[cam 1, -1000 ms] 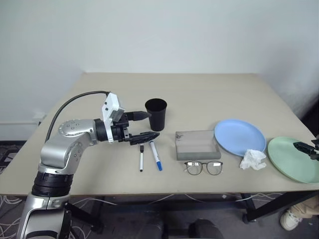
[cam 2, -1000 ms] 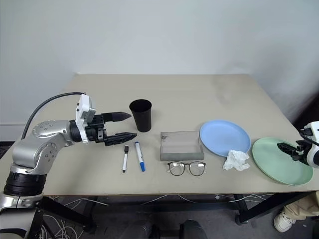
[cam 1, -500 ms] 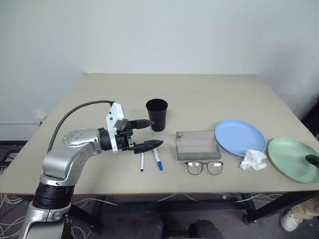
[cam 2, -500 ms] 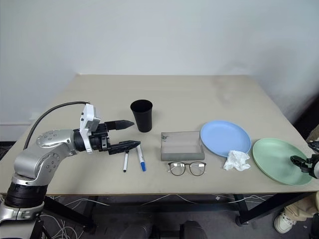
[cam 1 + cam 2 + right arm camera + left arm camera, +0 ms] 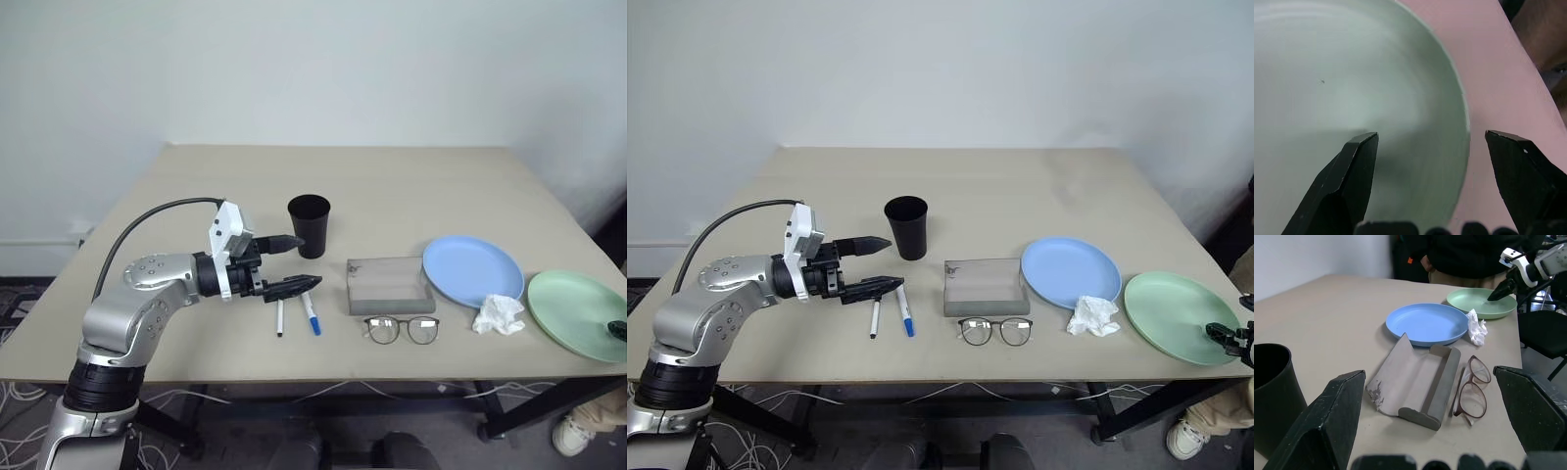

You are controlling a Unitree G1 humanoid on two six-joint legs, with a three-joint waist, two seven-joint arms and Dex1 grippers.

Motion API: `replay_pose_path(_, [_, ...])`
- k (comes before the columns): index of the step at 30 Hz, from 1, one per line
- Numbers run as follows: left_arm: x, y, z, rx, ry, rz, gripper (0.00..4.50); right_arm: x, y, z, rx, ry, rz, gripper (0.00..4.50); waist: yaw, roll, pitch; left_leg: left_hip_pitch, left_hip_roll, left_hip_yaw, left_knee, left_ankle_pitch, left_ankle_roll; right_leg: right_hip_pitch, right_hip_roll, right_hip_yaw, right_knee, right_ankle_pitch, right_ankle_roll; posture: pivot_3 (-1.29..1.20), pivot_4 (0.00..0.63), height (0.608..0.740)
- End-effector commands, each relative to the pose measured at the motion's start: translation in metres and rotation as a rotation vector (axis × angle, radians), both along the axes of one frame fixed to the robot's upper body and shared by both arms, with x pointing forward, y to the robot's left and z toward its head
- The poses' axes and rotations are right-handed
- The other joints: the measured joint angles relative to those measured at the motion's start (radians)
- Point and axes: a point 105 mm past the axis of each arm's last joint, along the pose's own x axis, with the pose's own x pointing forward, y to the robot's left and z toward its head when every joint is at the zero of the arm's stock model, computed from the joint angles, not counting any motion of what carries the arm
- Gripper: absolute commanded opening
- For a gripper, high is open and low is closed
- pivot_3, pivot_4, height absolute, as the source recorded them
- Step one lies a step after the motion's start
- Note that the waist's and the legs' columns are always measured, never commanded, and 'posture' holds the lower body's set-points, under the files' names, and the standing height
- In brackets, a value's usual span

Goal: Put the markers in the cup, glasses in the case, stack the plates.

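the left claw hangs with its fingers spread and nothing between them, just left of the cup and above the top ends of the markers. nothing is sorted yet, so the marker step looks like the one in hand: the next move calls for dropping the spread fingers onto one marker, pinching it across its thin body, lifting and tipping it upright over the cup's mouth.

the cup stands upright, mouth up, on the table. just in front of the cup lie the two markers, side by side and a little apart. the black-capped marker has its long axis running from the cup toward the table's near edge, cap end nearer the cup. the blue-capped marker lies nearly parallel, its cup-side end under the claw's lower finger and its blue end leaning a little away to the right.

right of the cup sits the case, open, its long axis across the table. the glasses lie just in front of the case, lenses side by side along that same line, folded. further right of the cup come the blue plate, a crumpled tissue touching the blue plate's near rim, then the green plate, apart from the blue plate.

the right claw, far right of the cup, hovers unclenched and empty over the green plate's outer rim.
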Motion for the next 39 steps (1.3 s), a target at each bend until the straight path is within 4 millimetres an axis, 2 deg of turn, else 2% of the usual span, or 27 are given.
replay_pose_path(1, [-0.002,0.002,0.014,-0.013,-0.048,-0.005,4.46,0.005,-0.005,0.014,-0.019,-0.066,-0.016,3.79,-0.002,0.0,0.0,0.0,0.0,0.0,0.0,0.0,0.0,0.0,0.0,0.0,0.0,0.0,0.0,0.0,0.0,0.731])
replay_pose_path(8, [0.0,0.004,0.015,-0.005,-0.052,-0.004,4.5,0.004,-0.004,0.009,-0.011,-0.068,-0.021,1.7,0.0,0.0,0.0,0.0,0.0,0.0,0.0,0.0,0.0,0.0,0.0,0.0,0.0,0.0,0.0,0.0,0.0,0.731])
replay_pose_path(13, [0.001,0.005,0.017,-0.001,-0.054,-0.004,4.5,0.006,-0.003,0.009,-0.009,-0.076,-0.022,0.05,-0.001,0.0,0.0,0.0,0.0,0.0,0.0,0.0,0.0,0.0,0.0,0.0,0.0,0.0,0.0,0.0,0.0,0.731])
replay_pose_path(22, [0.0,0.006,0.017,0.002,-0.052,-0.001,4.5,0.014,-0.007,0.022,0.003,-0.166,-0.077,0.05,-0.001,0.0,0.0,0.001,0.0,0.0,0.001,0.0,0.0,0.001,0.0,0.0,0.0,0.0,0.001,0.0,0.0,0.731])
replay_pose_path(31, [0.0,0.007,0.016,0.005,-0.046,0.007,4.5,0.021,-0.028,0.056,0.047,-0.372,-0.291,0.05,-0.001,0.001,0.0,0.0,0.0,0.0,0.001,0.0,0.0,0.001,0.0,0.0,0.0,0.0,0.001,0.0,0.0,0.731])
replay_pose_path(39, [-0.001,0.01,0.014,0.011,-0.037,0.01,4.5,0.034,-0.022,0.072,0.215,-0.48,-0.338,0.05,-0.002,0.001,0.0,0.0,0.0,0.0,0.001,0.0,0.0,0.001,0.0,0.0,-0.001,0.0,0.001,0.0,0.0,0.731])
